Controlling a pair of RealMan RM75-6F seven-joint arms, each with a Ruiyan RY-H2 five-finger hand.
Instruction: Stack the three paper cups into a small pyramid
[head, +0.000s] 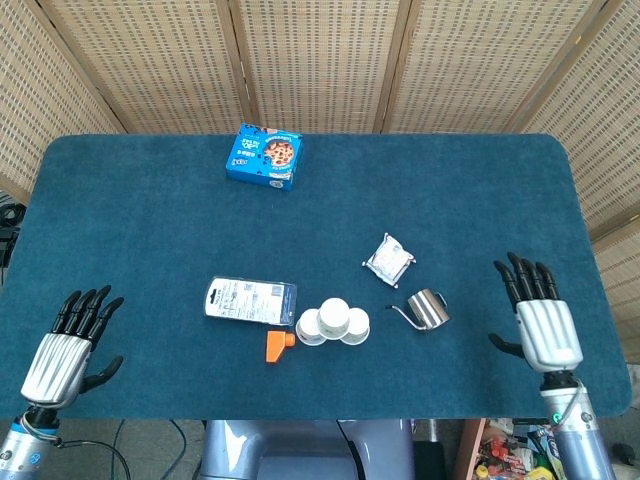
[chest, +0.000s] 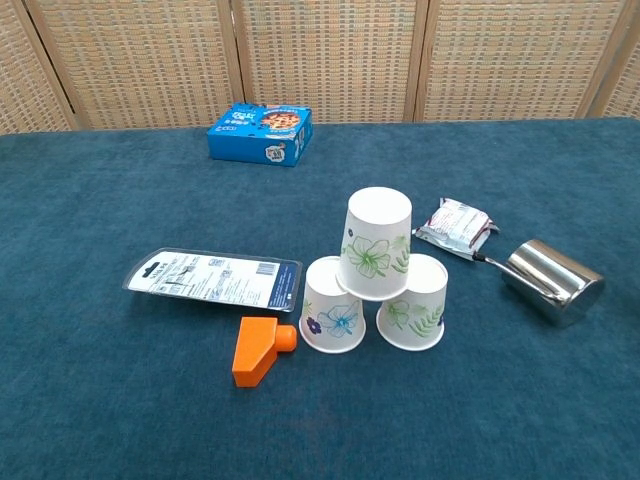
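Silver right hand (head: 546, 333) and left hand (head: 62, 350) flat, fingers spread.

The left hand (head: 62, 345) sits at the near left corner, flat, with its back facing up and its dark fingers (head: 84, 306) spread apart and pointing far away, holding nothing. The right hand (head: 543, 322) sits at the near right side in the same way, back up, fingers (head: 528, 278) spread and pointing far away, with nothing in it. Only the head view shows the hands, and a bit of each silver wrist peeks in at the bottom edge.
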